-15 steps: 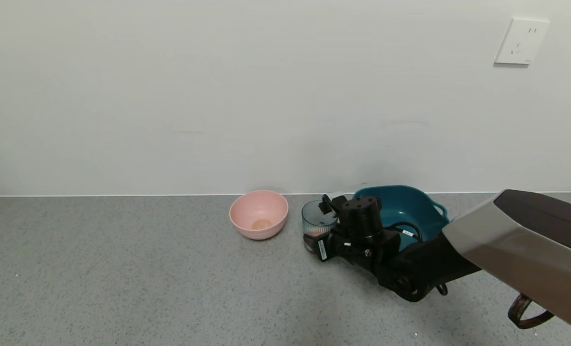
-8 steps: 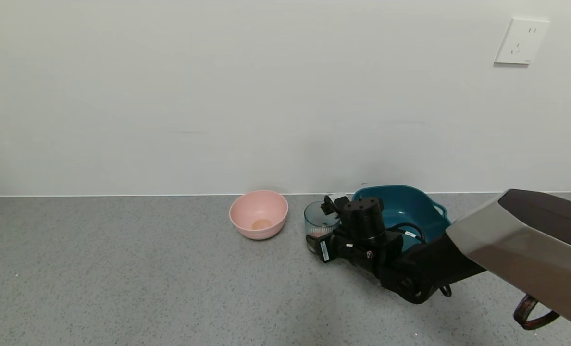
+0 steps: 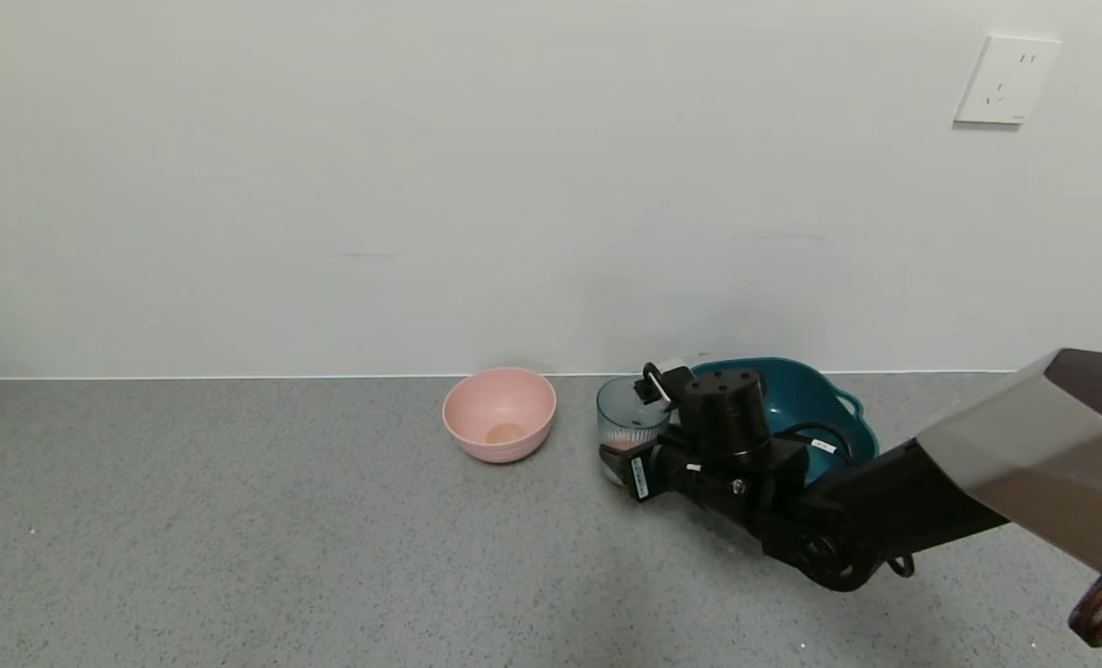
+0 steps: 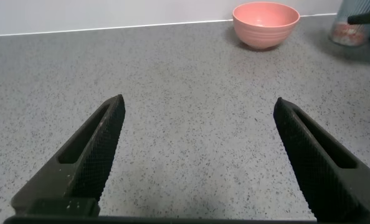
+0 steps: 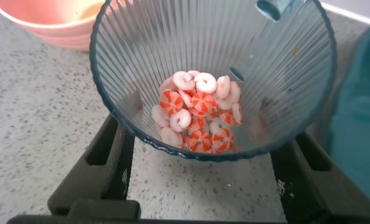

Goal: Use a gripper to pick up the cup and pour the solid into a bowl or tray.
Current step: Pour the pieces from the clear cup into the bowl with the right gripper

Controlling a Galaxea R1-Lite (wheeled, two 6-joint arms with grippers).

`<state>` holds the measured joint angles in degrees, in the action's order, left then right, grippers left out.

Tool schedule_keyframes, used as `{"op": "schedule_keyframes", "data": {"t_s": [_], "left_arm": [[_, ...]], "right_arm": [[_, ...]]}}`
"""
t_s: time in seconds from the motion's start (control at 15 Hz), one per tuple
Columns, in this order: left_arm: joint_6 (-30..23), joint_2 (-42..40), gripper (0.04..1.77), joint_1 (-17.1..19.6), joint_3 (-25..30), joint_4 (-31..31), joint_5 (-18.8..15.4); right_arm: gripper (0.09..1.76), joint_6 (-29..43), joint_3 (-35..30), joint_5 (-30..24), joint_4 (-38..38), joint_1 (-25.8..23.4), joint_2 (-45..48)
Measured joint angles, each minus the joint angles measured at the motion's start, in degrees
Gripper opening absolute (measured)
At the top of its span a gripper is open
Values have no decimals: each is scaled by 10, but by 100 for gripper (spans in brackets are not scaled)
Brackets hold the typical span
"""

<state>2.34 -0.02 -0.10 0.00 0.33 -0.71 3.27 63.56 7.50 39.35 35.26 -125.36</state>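
My right gripper (image 3: 633,434) is shut on the cup (image 3: 627,408), a ribbed clear blue-green tumbler, at the back of the table just left of the dark teal basin (image 3: 815,394). In the right wrist view the fingers (image 5: 107,155) flank the cup's lower wall (image 5: 141,56), and the solid (image 5: 200,112), pink-orange and white lumps, lies in its bottom. The basin's edge (image 5: 365,124) is right beside the cup. My left gripper (image 4: 197,109) is open and empty above bare table; it does not show in the head view.
A round pink bowl (image 3: 500,413) stands left of the cup by the wall, and also shows in the left wrist view (image 4: 265,22). The wall runs close behind the vessels. The grey table (image 3: 236,538) stretches to the left and front.
My right gripper has carried the cup a little to the right, closer to the teal basin. The pink bowl and basin have not moved.
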Motion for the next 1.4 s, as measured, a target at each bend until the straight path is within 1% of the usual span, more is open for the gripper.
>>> {"op": "schedule_keyframes", "data": {"t_s": [0.33, 0.53, 0.67, 1.07, 1.2, 1.4], "left_arm": [[0, 0, 172, 0, 0, 0, 0], [0, 0, 172, 0, 0, 0, 0], [0, 0, 172, 0, 0, 0, 0], [0, 0, 172, 0, 0, 0, 0], [0, 0, 172, 0, 0, 0, 0], [0, 0, 172, 0, 0, 0, 0]], "right_arm": [[131, 0, -55, 2, 1, 0, 83], [131, 0, -88, 25, 1, -9, 129], [131, -1, -101, 36, 1, -25, 151], [131, -8, -135, 36, -3, -76, 209], [131, -24, -158, 36, 0, -91, 222], [131, -95, -195, 38, 4, -127, 233]]}}
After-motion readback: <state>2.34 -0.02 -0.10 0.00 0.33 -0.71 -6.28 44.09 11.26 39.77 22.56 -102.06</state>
